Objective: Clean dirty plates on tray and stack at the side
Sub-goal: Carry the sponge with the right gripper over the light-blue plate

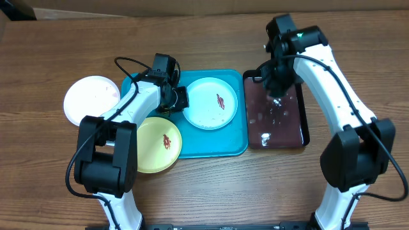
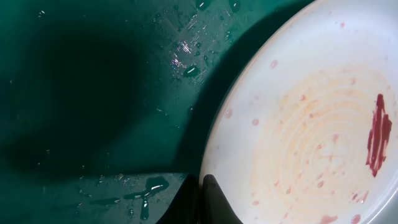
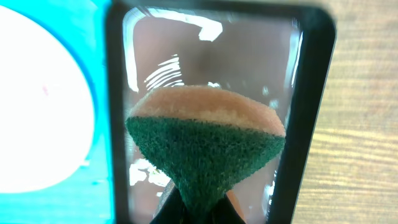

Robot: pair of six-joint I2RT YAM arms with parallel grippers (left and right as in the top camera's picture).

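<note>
Pinching sponge (image 3: 205,149): right jaws, wrist view only

Brown wood-grain table (image 1: 51,191), surface sound. Turquoise tray (image 1: 211,145) lies at centre, black tray (image 1: 291,124) just beside it to the right. White plate (image 1: 89,97) lies at left; yellow-green plate (image 1: 153,156) overlaps the turquoise tray's lower-left corner.

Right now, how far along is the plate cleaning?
Done: possibly one. The white plate lies off the tray at the left, with no smear visible from overhead. In hand: the right tool pinches a sponge over the black tray; the left tool is at the rim of the blue plate, which shows a red smear. Remaining: that plate, the smeared yellow plate, and stacking.
</note>
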